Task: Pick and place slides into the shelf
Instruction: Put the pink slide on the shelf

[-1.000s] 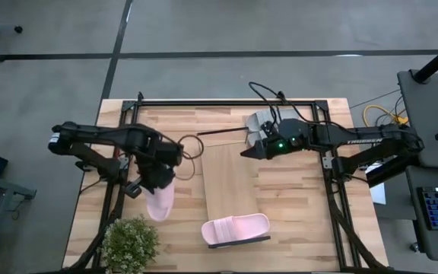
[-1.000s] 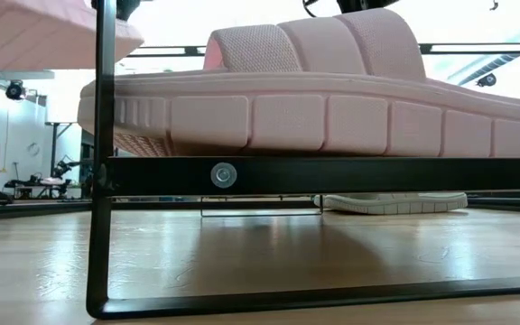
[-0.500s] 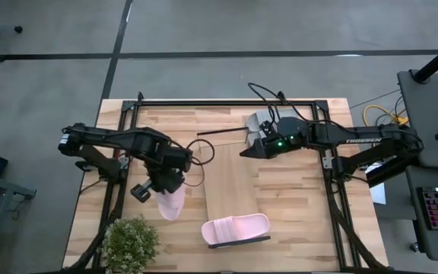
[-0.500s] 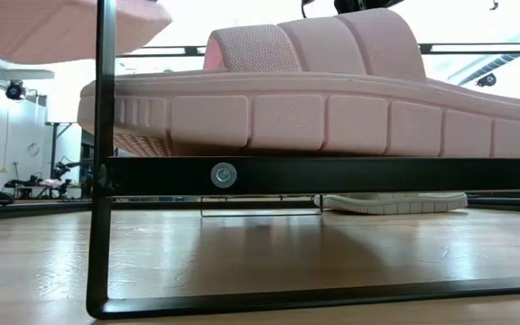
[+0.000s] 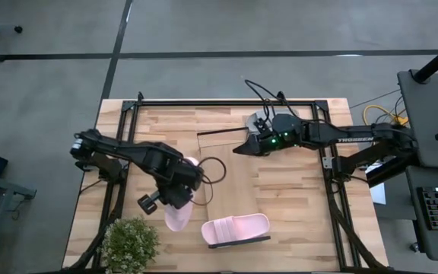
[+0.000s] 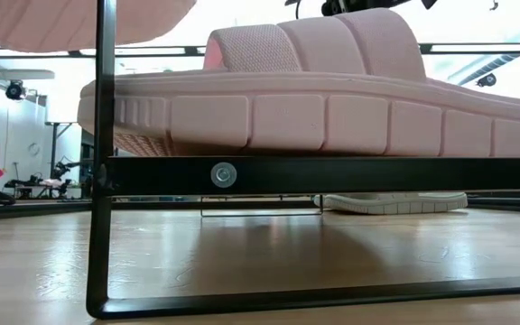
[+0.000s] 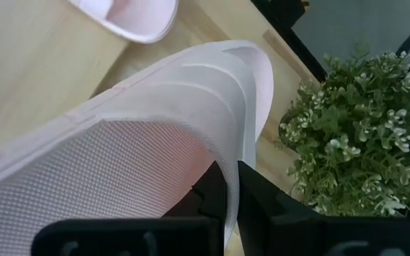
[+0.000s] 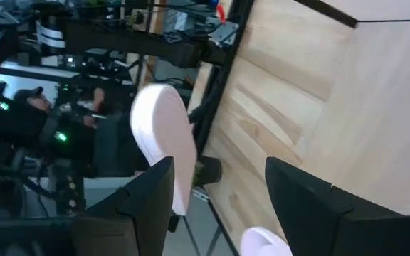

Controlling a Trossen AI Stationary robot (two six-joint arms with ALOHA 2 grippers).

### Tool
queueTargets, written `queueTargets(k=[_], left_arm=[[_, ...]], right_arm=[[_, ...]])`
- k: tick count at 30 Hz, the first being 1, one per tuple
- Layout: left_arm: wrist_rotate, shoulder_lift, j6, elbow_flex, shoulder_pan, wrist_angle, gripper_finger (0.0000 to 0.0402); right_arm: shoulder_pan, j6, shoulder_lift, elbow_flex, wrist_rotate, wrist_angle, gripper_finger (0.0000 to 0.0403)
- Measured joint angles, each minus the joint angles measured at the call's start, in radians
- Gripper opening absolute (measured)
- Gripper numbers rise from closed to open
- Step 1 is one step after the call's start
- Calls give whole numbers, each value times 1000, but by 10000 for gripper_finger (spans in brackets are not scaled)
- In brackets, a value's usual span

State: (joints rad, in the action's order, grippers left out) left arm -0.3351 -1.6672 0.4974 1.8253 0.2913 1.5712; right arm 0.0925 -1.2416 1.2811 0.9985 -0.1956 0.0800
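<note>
Crowding held pink slide (image 5: 178, 218): plant (image 5: 130, 243), shelved slide (image 5: 236, 229)

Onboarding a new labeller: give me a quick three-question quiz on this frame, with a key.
1. True or false: the left gripper is shut on a pink slide.
2. Where does the other pink slide lie? A) on the shelf B) beside the plant, off the shelf
3. Fill in: the right gripper, over the shelf's far end, holds ____.

Key: 1 true; 2 A; 3 nothing, its fingers are open.
</note>
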Motion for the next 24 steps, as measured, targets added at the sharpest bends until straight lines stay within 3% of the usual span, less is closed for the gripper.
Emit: queueTargets(k=[13,24], left_arm=[[-1,-15,16,37,17,0,0],[-14,-34,35,35,17,0,0]], right_arm=[[-1,-57,126,16,-69,-222,212],[-3,31,300,250,-154,-186,212]])
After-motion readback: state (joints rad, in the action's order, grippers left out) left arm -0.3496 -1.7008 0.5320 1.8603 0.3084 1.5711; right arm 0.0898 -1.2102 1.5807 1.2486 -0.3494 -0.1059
